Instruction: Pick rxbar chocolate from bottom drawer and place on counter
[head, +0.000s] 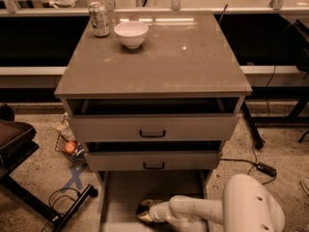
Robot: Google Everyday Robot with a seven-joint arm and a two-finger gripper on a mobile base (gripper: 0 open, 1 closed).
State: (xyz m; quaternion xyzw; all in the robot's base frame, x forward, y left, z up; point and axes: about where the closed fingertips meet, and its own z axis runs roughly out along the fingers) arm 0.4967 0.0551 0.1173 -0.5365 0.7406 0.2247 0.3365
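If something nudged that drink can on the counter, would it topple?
Probably: the can stands tall and narrow, so it likely tips, then rolls. The glossy counter may let it slide. The end effector is down in the bottom drawer.

One high camera looks down on the counter (159, 62), pincer (144, 210) low in bottom drawer (145, 185).

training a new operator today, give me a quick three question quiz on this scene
1. True or false: the gripper is down in the bottom drawer.
2. What stands beside the white bowl on the counter? A) silver can B) mug C) banana
3. Fill in: above the bottom drawer sit ___ black-handled drawers.

Key: 1 true; 2 A; 3 two.
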